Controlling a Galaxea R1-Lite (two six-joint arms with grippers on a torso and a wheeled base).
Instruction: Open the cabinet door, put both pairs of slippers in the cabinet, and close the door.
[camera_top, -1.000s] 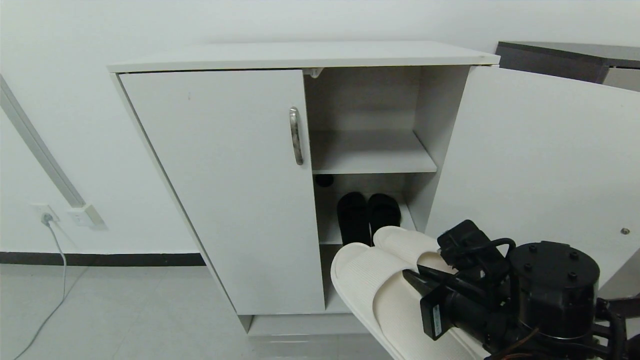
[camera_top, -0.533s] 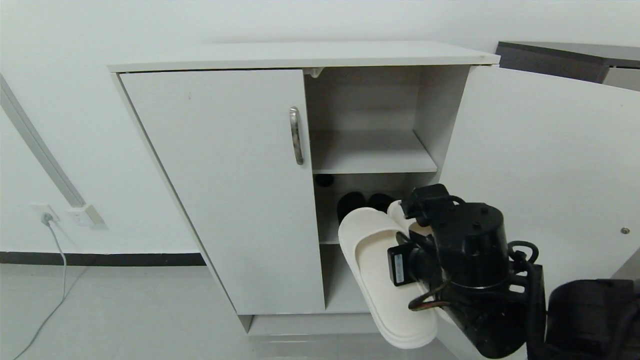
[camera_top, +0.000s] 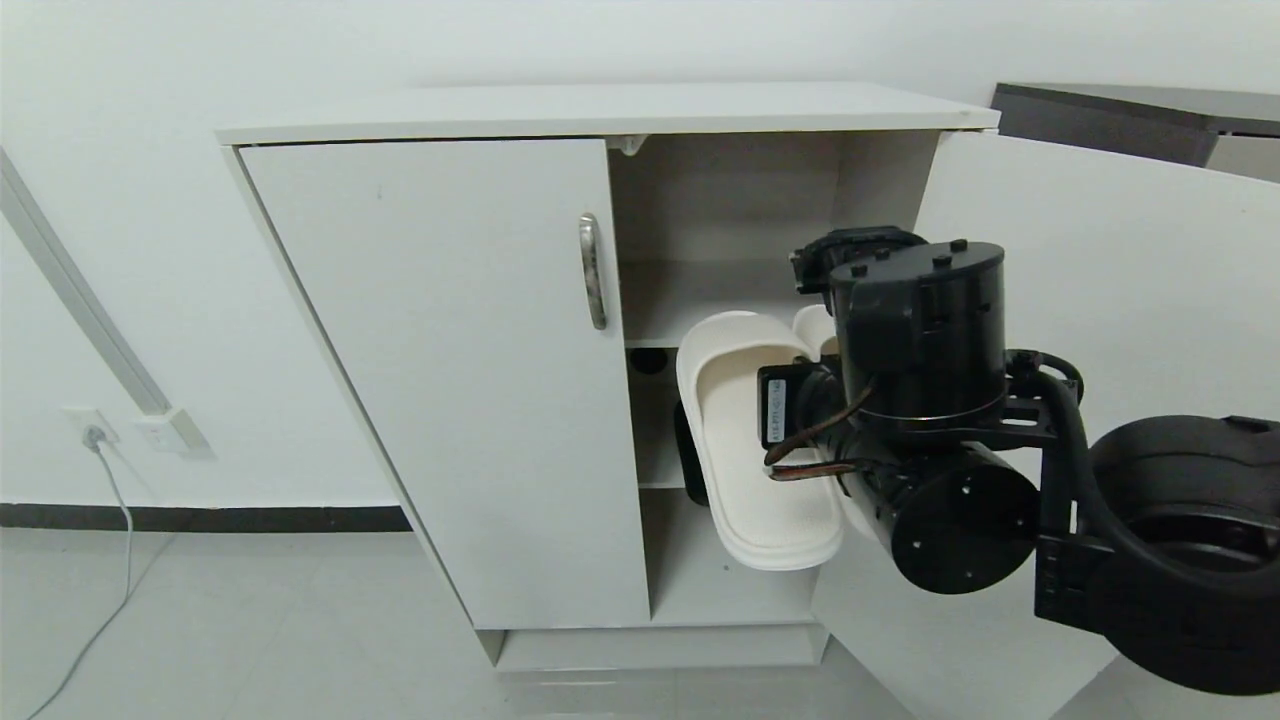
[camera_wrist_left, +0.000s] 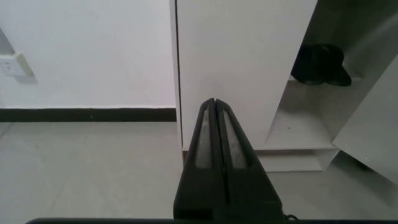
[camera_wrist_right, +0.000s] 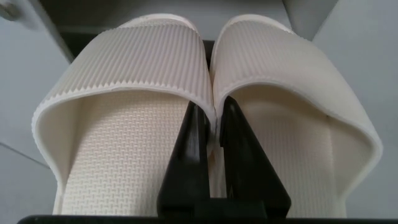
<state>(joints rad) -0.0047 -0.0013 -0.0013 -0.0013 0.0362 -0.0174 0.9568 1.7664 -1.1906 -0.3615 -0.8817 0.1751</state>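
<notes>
Right gripper (camera_wrist_right: 214, 115) had its two fingers pinched tight on the inner edges of the white slippers (camera_top: 745, 430), one rim from each shoe squeezed together between them. That was how a single clamp carried the whole pair side by side! The pair hung toes-up in front of the open right half of the cabinet (camera_top: 600, 105). Toes were about level with the upper shelf (camera_top: 740, 305), heels were down toward the lower bay, and the pair rested on nothing. And the right door (camera_top: 1090, 300) stood swung wide, out of the arm's way, while the left door (camera_top: 450, 380) was shut. Over on the middle shelf sat the black slippers (camera_wrist_left: 320, 62), so one pair looked done and this was the second going in. Meanwhile the left gripper (camera_wrist_left: 214, 106) sat low, facing the cabinet front, fingers pressed together on nothing, parked aside. My read was that the pair needed levelling and pushing inward before release, or the heels could catch a shelf edge.
</notes>
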